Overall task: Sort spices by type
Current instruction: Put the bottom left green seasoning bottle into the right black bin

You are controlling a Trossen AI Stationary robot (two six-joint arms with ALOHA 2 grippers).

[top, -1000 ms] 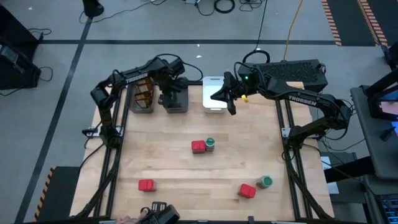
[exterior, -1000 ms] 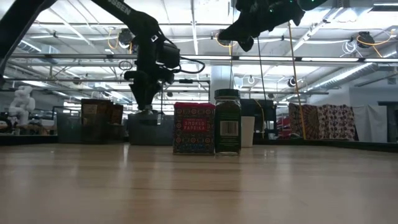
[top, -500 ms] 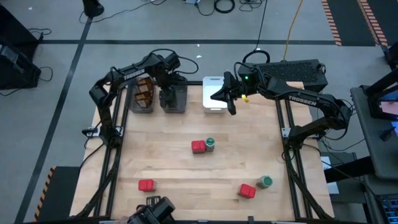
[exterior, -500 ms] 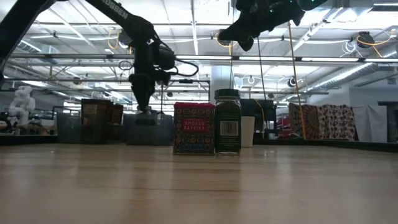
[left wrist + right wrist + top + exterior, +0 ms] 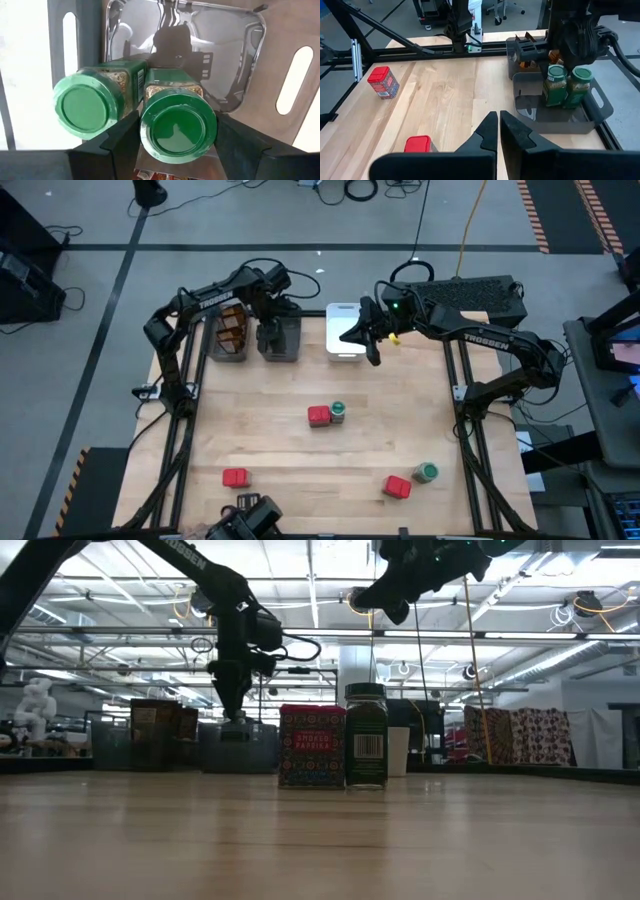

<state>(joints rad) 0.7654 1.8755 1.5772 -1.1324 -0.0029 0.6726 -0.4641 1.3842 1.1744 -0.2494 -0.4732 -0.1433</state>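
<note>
My left gripper [image 5: 177, 137] reaches down into the middle dark grey bin [image 5: 292, 352] and is shut on a green-lidded jar [image 5: 178, 127]. A second green-lidded jar [image 5: 88, 105] stands upright right beside it in the same bin. Flat brown packets [image 5: 229, 330] stand in the left grey bin. On the table stand a red tin [image 5: 319, 416] with a jar [image 5: 338, 412], a red tin [image 5: 235, 477], and a red tin [image 5: 397, 486] near a jar [image 5: 427, 471]. My right gripper [image 5: 352, 338] hangs shut in the air above the white bin [image 5: 343, 352]. My left gripper pinches the jar at its top, one finger [image 5: 120, 142] on each side of the green lid's rim [image 5: 145, 135]. The fingers come from above, pointing down. The jar stays upright inside the bin; whether its base rests on the bin floor is hidden.
The three bins line the table's far edge. Between the loose tins and jars lies wide bare wood [image 5: 270, 430]. A dark device [image 5: 248, 518] sits at the near edge.
My left gripper has shifted a little toward the table's far edge over the middle bin, rolling slightly, with the jar still in its fingers, then has come to rest. My right gripper has kept still.
</note>
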